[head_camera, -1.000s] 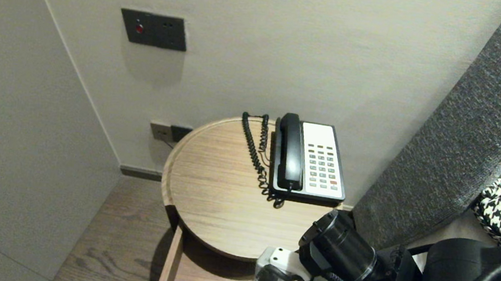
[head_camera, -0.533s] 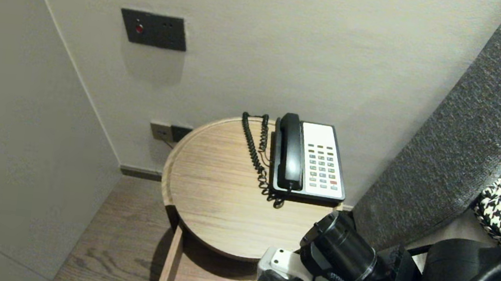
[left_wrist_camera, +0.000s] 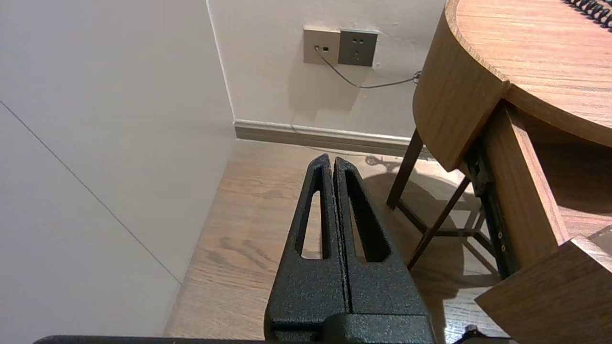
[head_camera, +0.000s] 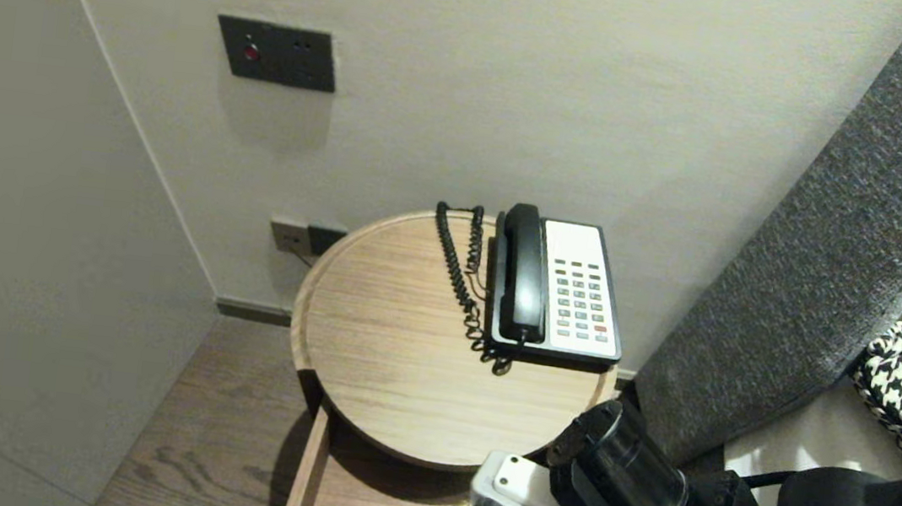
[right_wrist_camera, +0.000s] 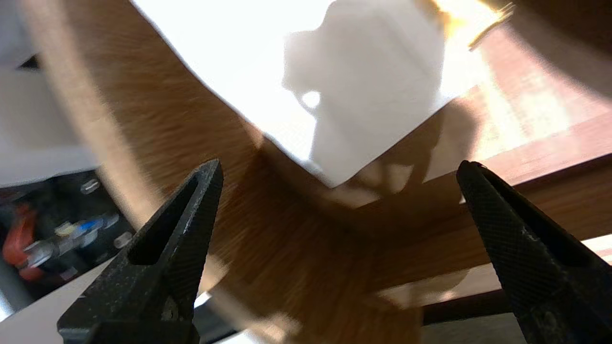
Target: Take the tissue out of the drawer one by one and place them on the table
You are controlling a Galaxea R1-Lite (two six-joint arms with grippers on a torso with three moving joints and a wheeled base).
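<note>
Right tool (right_wrist_camera: 340, 165) sunk lower, wide apart over white paper (right_wrist_camera: 229, 62); left tool (left_wrist_camera: 333, 160) together

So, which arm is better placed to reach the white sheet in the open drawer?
Right, most likely. The right tool hangs open close above the white sheet in the drawer. The left tool is shut, beside the table, over the floor.

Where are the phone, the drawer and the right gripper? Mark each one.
phone (head_camera: 575, 294), head view, on its keypad.
drawer (head_camera: 304, 474), head view, on its left side wall.
right gripper (right_wrist_camera: 340, 165), right wrist view, midway between its open fingertips.
</note>
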